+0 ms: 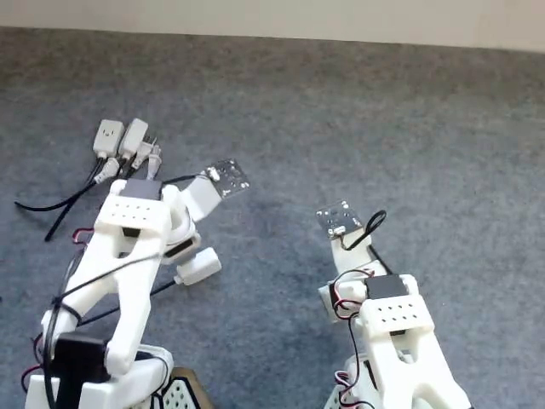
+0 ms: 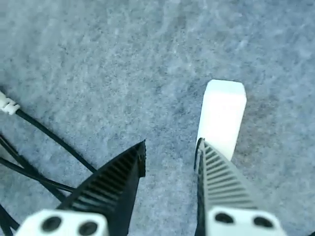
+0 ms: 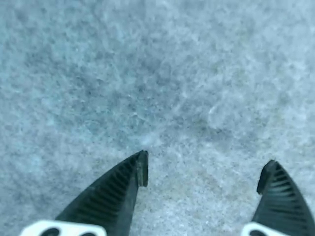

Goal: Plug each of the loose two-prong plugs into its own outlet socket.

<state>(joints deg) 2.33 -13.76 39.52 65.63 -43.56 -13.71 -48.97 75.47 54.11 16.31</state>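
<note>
A cluster of white outlet sockets (image 1: 108, 136) and small two-prong plugs (image 1: 151, 155) lies at the far left of the grey carpet, with black cables (image 1: 60, 204) trailing from it. Closer in, a separate white rectangular block (image 1: 197, 267) rests beside the left arm (image 1: 128, 247). In the left wrist view this block (image 2: 224, 115) sits just beyond one fingertip (image 2: 211, 162) of my left gripper (image 2: 171, 147), which is open and holds nothing. My right gripper (image 3: 205, 164) is open over bare carpet.
Black cables (image 2: 44, 147) run across the carpet beside the left gripper, one ending in a small white connector (image 2: 7, 104). The right arm (image 1: 387, 324) stands at the lower right. Open carpet stretches across the middle and right.
</note>
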